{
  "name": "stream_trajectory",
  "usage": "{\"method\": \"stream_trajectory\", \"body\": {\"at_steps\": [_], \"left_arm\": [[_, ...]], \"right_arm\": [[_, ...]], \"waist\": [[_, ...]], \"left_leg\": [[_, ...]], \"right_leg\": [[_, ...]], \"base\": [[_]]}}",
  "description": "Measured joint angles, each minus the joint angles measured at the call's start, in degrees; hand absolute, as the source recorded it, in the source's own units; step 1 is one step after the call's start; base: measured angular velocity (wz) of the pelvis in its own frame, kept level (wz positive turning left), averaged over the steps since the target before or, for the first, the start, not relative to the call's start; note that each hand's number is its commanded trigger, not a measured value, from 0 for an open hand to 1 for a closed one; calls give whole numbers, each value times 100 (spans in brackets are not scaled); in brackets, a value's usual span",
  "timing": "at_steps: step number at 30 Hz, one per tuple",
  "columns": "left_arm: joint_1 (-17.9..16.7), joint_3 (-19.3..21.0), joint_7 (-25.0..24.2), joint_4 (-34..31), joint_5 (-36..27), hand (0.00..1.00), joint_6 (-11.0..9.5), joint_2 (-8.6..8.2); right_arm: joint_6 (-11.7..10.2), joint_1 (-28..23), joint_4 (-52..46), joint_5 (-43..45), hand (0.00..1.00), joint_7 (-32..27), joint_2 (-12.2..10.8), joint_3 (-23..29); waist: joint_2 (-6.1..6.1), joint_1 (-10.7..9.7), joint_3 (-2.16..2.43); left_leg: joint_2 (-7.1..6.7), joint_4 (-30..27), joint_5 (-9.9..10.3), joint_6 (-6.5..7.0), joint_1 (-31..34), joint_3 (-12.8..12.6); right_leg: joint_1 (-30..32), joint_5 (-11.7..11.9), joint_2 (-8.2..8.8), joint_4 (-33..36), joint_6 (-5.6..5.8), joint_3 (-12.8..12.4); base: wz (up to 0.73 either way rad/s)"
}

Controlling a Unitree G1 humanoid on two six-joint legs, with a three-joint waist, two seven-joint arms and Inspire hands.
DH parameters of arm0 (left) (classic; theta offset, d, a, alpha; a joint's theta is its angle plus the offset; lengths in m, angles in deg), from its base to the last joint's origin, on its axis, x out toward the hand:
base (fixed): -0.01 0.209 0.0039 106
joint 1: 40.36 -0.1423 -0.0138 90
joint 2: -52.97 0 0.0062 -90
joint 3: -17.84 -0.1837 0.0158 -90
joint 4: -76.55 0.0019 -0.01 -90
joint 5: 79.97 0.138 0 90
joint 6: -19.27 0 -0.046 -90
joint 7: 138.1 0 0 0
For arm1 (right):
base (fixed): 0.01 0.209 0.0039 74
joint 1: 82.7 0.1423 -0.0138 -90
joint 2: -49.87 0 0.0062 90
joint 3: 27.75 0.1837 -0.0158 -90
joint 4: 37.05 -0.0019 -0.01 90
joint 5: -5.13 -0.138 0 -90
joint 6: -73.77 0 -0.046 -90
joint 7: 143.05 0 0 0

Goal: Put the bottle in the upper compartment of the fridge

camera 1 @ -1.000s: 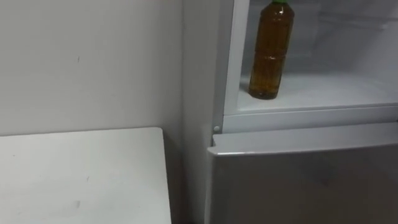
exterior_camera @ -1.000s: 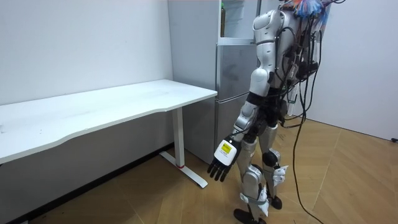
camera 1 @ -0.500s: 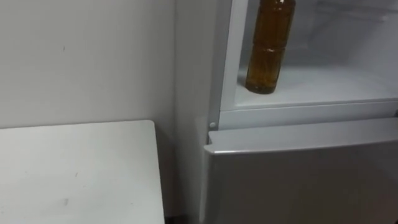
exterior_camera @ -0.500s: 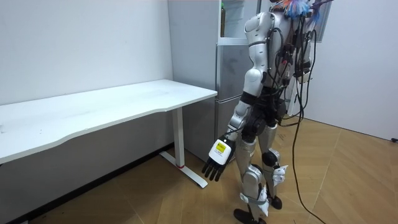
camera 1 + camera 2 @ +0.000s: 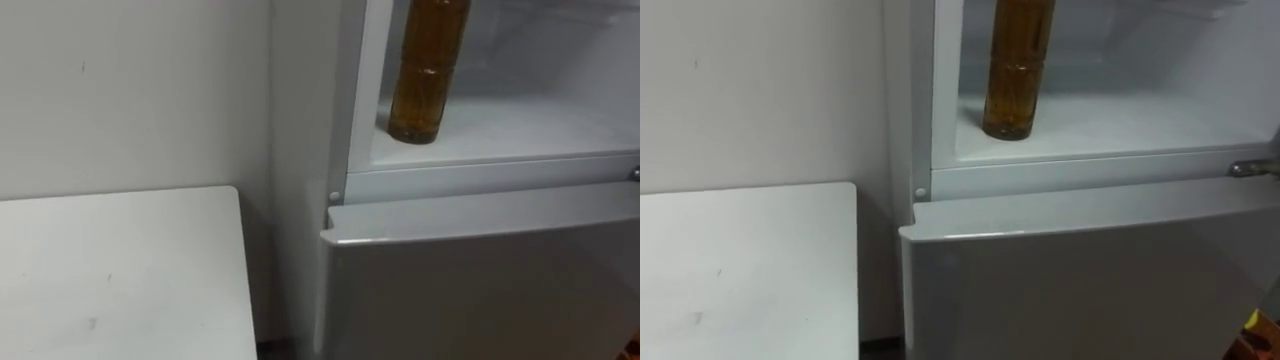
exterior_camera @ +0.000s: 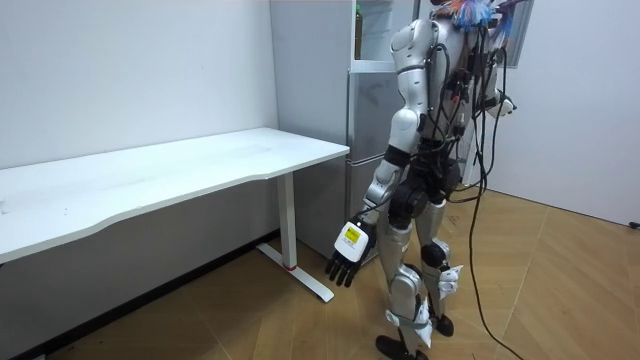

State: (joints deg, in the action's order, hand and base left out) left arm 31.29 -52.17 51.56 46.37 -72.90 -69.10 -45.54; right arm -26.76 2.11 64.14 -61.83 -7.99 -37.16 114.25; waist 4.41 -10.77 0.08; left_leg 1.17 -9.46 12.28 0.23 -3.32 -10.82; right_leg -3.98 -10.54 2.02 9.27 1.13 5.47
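Note:
The bottle (image 5: 425,75) holds amber liquid. It stands upright on the white shelf (image 5: 500,135) of the open upper fridge compartment, near its left wall, and its cap is cut off by the top edge. No hand touches it. In the room view I stand right in front of the fridge (image 6: 368,110). My left hand (image 6: 346,258) hangs low by my thigh with its fingers relaxed and holds nothing. A pale bit of my right arm or hand (image 6: 506,102) sticks out past my torso on the room view's right.
The lower fridge door (image 5: 480,280) is closed below the shelf. A white table (image 5: 110,270) stands against the wall to the left of the fridge. The open upper door (image 6: 518,30) juts out near my head. The floor is wood parquet (image 6: 560,290).
The eye view has shifted, so the bottle sits higher and further left in the picture. My left hand has swung a little toward the room view's left. The pale bit by my torso has appeared.

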Motion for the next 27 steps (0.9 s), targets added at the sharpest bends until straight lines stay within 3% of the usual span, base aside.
{"method": "stream_trajectory", "body": {"at_steps": [9, 17, 24, 27], "left_arm": [[-43, -3, 43, 5, -5, 0, 37, -21], [-82, -62, 115, 171, 77, 0, 32, -16], [-120, -46, 87, 274, 185, 0, -103, -19], [-125, 22, 48, 278, 232, 0, -129, -26]], "right_arm": [[-1, 95, -1048, 844, 0, -157, 3, 40], [15, 151, -1401, 932, 0, -210, 4, -49], [75, 149, -1752, 2081, 0, -247, 4, -675], [229, 149, -1881, 2349, 0, -222, 4, -819]], "waist": [[3, 28, 2], [-16, 45, -6], [-32, 101, -12], [-15, 182, -19]], "left_leg": [[9, -27, 1, -1, -16, 15], [-1, -20, -8, -3, -49, -13], [-2, -27, -15, -8, -39, -12], [-6, -28, -20, -2, -41, -11]], "right_leg": [[-1, -1, 4, 32, 0, 25], [15, -19, 8, 43, -3, 7], [88, -20, 5, 76, -5, -41], [93, -32, 10, 85, -4, -48]], "base": [[0], [-1], [-3], [1]]}}
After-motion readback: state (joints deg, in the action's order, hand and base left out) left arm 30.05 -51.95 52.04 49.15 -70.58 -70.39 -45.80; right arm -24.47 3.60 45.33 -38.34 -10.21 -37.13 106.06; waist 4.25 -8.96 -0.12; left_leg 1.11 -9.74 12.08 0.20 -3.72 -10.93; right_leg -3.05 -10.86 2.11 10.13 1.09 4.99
